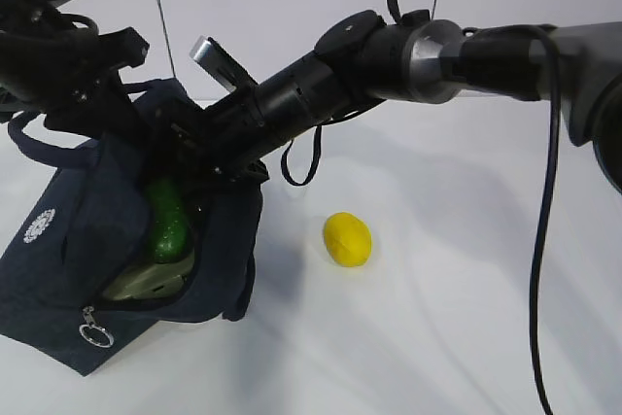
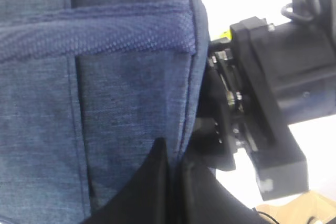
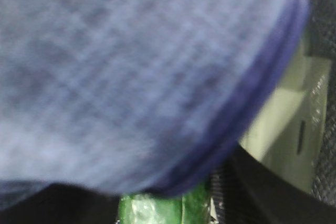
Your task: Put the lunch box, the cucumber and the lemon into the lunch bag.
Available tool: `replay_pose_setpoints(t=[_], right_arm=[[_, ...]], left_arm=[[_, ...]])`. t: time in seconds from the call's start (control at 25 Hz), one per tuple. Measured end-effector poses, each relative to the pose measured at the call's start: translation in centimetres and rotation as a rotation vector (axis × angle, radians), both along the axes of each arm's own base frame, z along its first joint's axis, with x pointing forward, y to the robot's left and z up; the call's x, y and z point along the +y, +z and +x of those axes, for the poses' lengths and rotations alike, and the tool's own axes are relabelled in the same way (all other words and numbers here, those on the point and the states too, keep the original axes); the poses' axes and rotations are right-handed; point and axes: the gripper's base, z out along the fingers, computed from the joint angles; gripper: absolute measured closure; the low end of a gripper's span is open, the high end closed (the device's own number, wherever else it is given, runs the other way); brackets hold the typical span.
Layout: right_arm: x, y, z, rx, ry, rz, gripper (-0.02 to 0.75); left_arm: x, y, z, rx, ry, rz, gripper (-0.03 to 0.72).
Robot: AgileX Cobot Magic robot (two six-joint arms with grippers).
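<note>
The cucumber (image 1: 167, 221) is being set into the bag (image 1: 58, 269), whose mouth faces the camera in the exterior view. The box (image 1: 146, 284) is already seen lying inside, under the cucumber, its pale lid (image 3: 283, 129) visible in the right wrist view beside the green skin. The lemon (image 1: 347, 238) is left on the table (image 1: 437, 337), well apart from the bag, so two of three items are judged placed.

The right gripper (image 1: 194, 177) is reached into the bag's mouth, above the cucumber. Its jaws stand about half open; whether the cucumber is gripped or only touched cannot be told, since fabric blocks the wrist view. The left gripper (image 2: 170, 182) is closed narrowly on the bag's edge, by which the mouth is judged to be held up.

Next, the right arm is to be withdrawn without snagging the fabric, then brought to the lemon.
</note>
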Motion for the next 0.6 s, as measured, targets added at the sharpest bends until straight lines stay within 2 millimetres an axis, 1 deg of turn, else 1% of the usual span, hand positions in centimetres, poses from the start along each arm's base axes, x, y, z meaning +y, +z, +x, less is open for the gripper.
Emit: replay_pose_setpoints(t=[0.24, 0.32, 0.4, 0.52, 0.6], right_arm=[[0.05, -0.29, 0.15, -0.006, -0.009, 0.002, 0.400], [0.07, -0.25, 0.16, -0.018, -0.003, 0.008, 0.389], [0.07, -0.24, 0.16, -0.034, 0.005, 0.011, 0.350], [0.07, -0.24, 0.14, -0.038, 0.010, 0.011, 0.271], [0.07, -0.22, 0.03, -0.032, 0.021, 0.013, 0.249]], left_arm=[[-0.01, -0.01, -0.06, 0.005, -0.004, 0.000, 0.690], [-0.01, -0.01, -0.06, 0.005, -0.004, 0.000, 0.690], [-0.01, -0.01, -0.06, 0.005, -0.004, 0.000, 0.690], [-0.01, -0.02, -0.08, 0.007, -0.005, 0.001, 0.690], [-0.02, -0.01, -0.09, 0.008, -0.005, -0.001, 0.690]])
